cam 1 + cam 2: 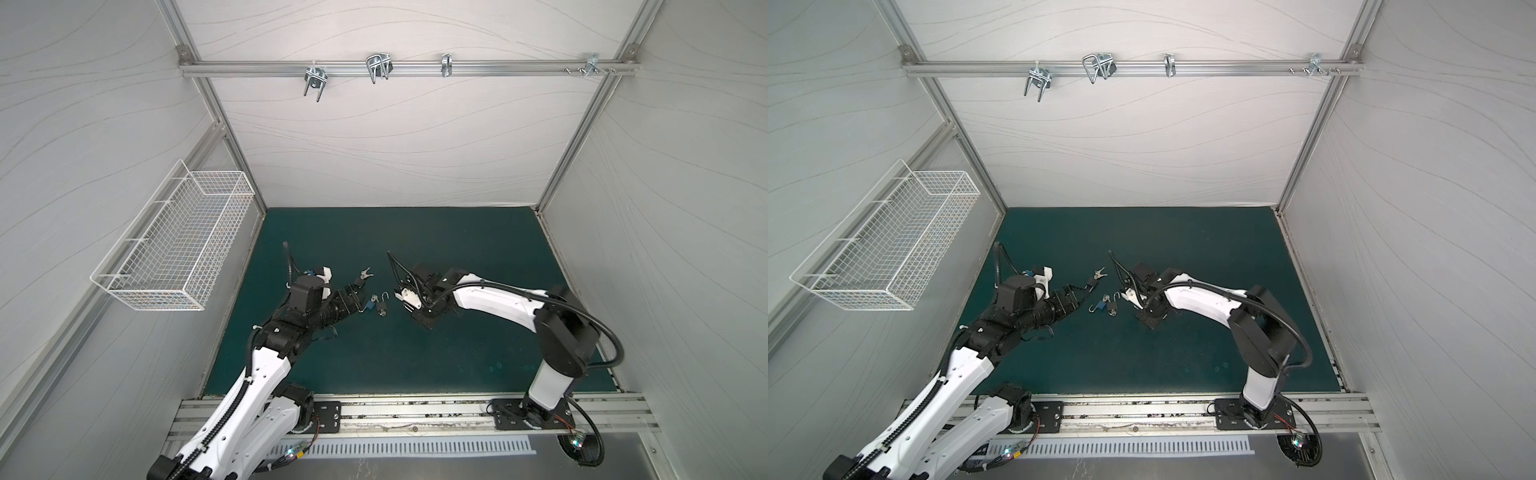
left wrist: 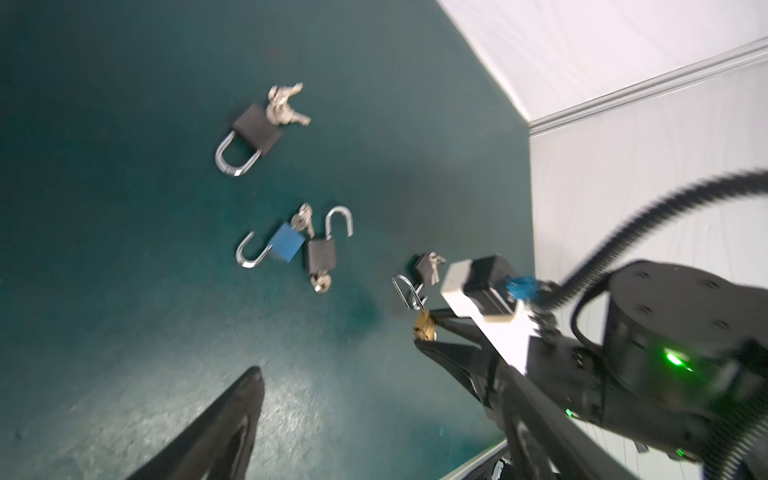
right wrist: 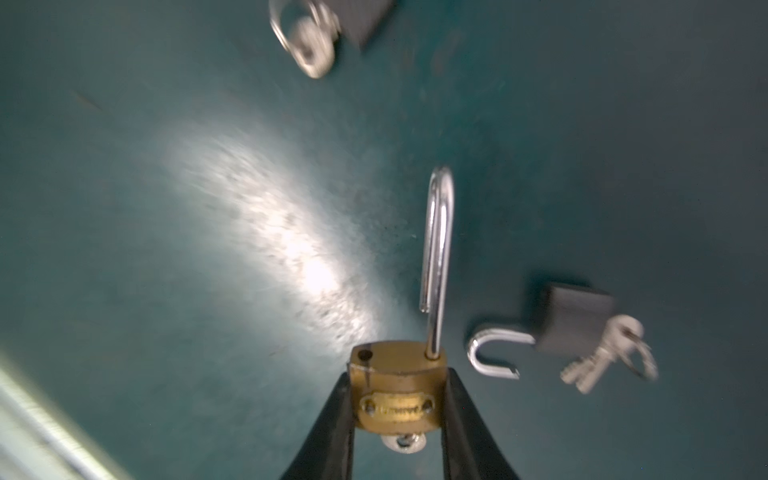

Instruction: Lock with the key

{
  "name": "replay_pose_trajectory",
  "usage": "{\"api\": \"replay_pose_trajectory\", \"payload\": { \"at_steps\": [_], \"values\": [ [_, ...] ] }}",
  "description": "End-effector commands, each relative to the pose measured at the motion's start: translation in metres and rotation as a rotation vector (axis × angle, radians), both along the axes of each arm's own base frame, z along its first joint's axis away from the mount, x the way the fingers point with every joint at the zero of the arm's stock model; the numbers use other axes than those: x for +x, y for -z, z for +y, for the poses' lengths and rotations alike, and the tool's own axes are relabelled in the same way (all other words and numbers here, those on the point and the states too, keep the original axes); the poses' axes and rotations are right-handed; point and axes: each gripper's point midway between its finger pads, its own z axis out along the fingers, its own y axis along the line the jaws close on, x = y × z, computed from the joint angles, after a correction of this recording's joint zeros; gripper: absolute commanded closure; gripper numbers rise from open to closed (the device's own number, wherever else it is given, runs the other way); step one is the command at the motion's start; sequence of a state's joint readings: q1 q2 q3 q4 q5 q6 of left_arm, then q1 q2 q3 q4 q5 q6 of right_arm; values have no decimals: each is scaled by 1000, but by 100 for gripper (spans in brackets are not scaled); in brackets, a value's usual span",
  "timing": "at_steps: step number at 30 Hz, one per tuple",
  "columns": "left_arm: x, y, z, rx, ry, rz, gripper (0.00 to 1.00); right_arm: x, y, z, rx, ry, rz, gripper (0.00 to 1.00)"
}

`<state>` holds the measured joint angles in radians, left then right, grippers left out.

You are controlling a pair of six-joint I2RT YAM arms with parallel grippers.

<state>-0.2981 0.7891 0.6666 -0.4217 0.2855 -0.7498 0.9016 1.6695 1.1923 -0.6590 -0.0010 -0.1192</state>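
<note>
Spanning the floor between the white walls [image 1: 395,145], the dark green tabletop [image 1: 415,357] carried all the loose things. The left arm [image 1: 257,374] and the right arm [image 1: 552,332] both reached in from the near edge toward its middle. A white wire basket [image 1: 178,249] hung on the left wall, and a metal rail [image 1: 498,66] fitted with hooks ran across the back wall.

The left hand [image 1: 355,289] stood wide with nothing in its grasp, and its one clearly visible finger [image 2: 232,415] hung over bare tabletop. The right hand [image 3: 399,384] was closed on the brass padlock [image 3: 397,365], its two black fingers [image 3: 332,424] pressing the opposite sides of the body. This placed the brass padlock near the middle of the tabletop, just right of the loose locks in both top views, where it was too small to make out. Whether it touched the surface could not be told.

Its long shackle [image 3: 436,249] stood open, with one leg seated in the body and the free end clear of its hole. A key [image 3: 403,442], blurred, sat in the underside of the body.

A black padlock with a key bunch [image 2: 253,129] lay on the tabletop near the left hand. A blue padlock [image 2: 286,247] with a swung-open shackle lay just beside a second black padlock [image 2: 321,259], which was also open and had a key at its base. A third black padlock [image 3: 575,322], with an open shackle and its own keys [image 3: 611,353], lay near the right hand.
</note>
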Motion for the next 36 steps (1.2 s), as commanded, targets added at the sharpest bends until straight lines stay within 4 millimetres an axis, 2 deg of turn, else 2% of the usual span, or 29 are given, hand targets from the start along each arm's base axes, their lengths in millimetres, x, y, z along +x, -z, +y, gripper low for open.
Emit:
{"api": "replay_pose_trajectory", "payload": {
  "at_steps": [1, 5, 11, 15, 17, 19, 21, 25, 29, 34, 36],
  "values": [
    [4, -31, 3, 33, 21, -97, 11, -7, -40, 9, 170, 32, -11, 93],
    [6, -59, -7, 20, 88, -182, 11, -12, -83, 1, 335, 74, -27, 98],
    [1, -113, -43, -50, 333, -326, 9, -6, -155, -20, 545, 143, -184, 98],
    [-2, -142, -58, -80, 446, -396, 9, -10, -180, -30, 578, 118, -254, 100],
    [-5, -156, -66, -111, 500, -429, 9, -15, -189, -35, 583, 124, -222, 100],
    [-8, -168, -72, -145, 547, -457, 9, -26, -197, -33, 602, 91, -140, 100],
    [-12, -178, -79, -183, 599, -479, 9, -51, -204, -25, 639, -45, -48, 100],
    [-29, -188, -97, -220, 712, -515, 10, -79, -223, -15, 732, -169, 59, 100],
    [-50, -181, -118, -198, 843, -528, 9, -101, -245, -7, 834, -275, 152, 100],
    [-52, -177, -130, -221, 881, -506, 12, -111, -254, -2, 866, -325, 236, 100],
    [-53, -179, -132, -232, 887, -509, 17, -112, -253, -1, 864, -327, 258, 100]
  ]
}}
